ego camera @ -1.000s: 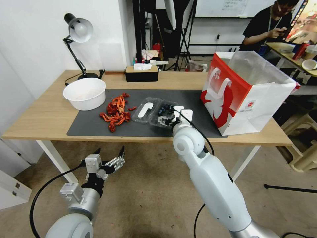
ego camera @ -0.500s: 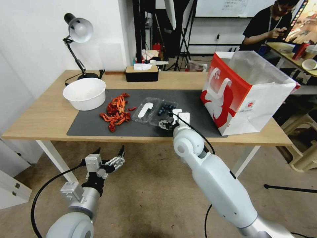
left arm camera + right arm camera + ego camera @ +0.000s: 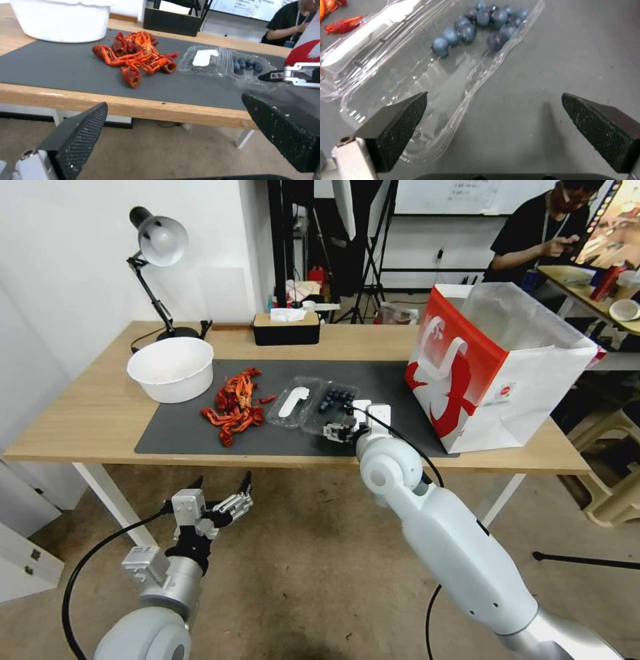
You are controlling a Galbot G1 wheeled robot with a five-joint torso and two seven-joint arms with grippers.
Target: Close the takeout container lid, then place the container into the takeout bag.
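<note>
The right claw point(image 3: 493, 125) hovers spread wide at the near edge of the clear plastic clamshell takeout container point(image 3: 331, 409), lying open on the grey mat point(image 3: 187, 430), left of the red-and-white paper takeout bag point(image 3: 497, 367). The left claw point(image 3: 219, 499) hangs open in front of the wooden worktop point(image 3: 80, 427).

The takeout container point(image 3: 430, 75) is thin, clear, glossy plastic. The blueberries point(image 3: 480, 22) look matt, dusty. The mat point(image 3: 200, 430) is matt grey, perhaps rubber; the worktop point(image 3: 80, 427) smooth wood. The right end effector point(image 3: 493, 130) pads are textured black.
</note>
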